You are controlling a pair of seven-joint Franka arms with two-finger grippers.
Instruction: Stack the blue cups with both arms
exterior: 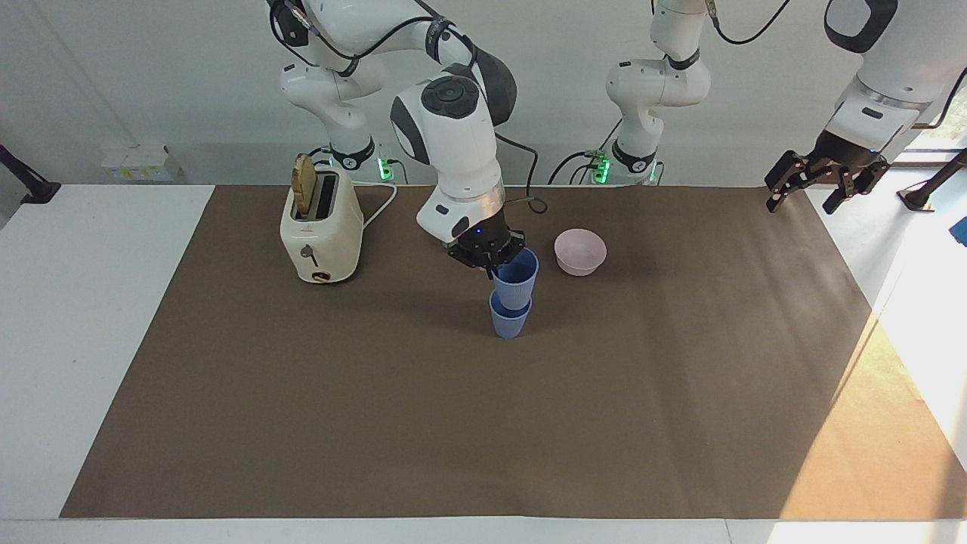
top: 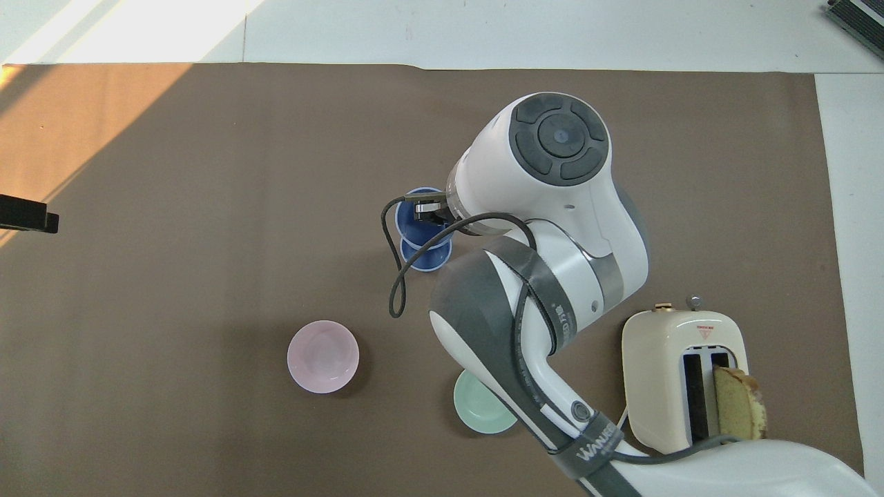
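Observation:
One blue cup [exterior: 510, 323] [top: 429, 259] stands upright mid-table on the brown mat. The other blue cup [exterior: 517, 279] [top: 412, 219] hangs directly over it, slightly tilted, its base at the standing cup's mouth. My right gripper [exterior: 495, 266] [top: 429, 210] is shut on the rim of this upper cup, on the side toward the right arm's end. My left gripper [exterior: 823, 186] waits open and holding nothing, raised over the mat's corner at the left arm's end; only its black tip [top: 26, 214] shows in the overhead view.
A cream toaster [exterior: 320, 230] [top: 680, 378] with a bread slice stands toward the right arm's end, near the robots. A pink bowl [exterior: 579, 251] [top: 322, 357] sits beside the cups, nearer the robots. A mint-green bowl [top: 478, 413] lies partly under the right arm.

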